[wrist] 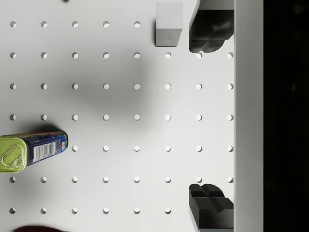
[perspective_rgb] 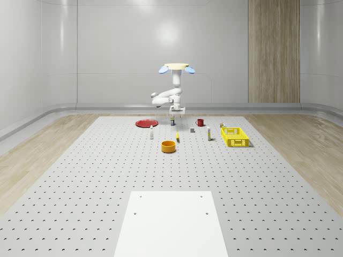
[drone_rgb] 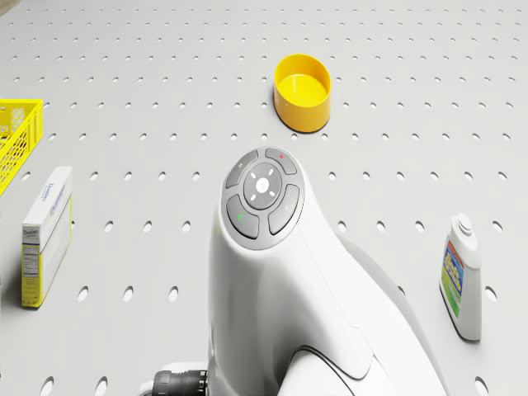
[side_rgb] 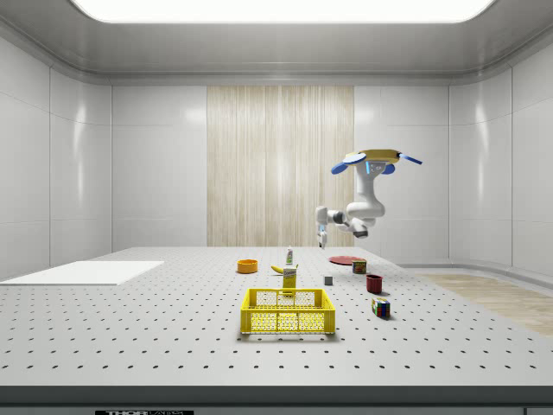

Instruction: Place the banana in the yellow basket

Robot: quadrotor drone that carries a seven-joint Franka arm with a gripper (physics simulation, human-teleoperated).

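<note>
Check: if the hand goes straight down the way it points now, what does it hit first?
Likely bare table. The hand points down with fingers open and nothing between them. The can and grey cube lie off to the sides. The drone hovers above.

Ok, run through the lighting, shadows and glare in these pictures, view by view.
Whole-scene view: soft glare patches on the back wall. Side view: a bright ceiling panel lights the room evenly, with faint shadows under the yellow basket. Drone view: a soft sheen on the white arm. Wrist view: a broad blurred shadow on the table, the open gripper beside a black area.
</note>
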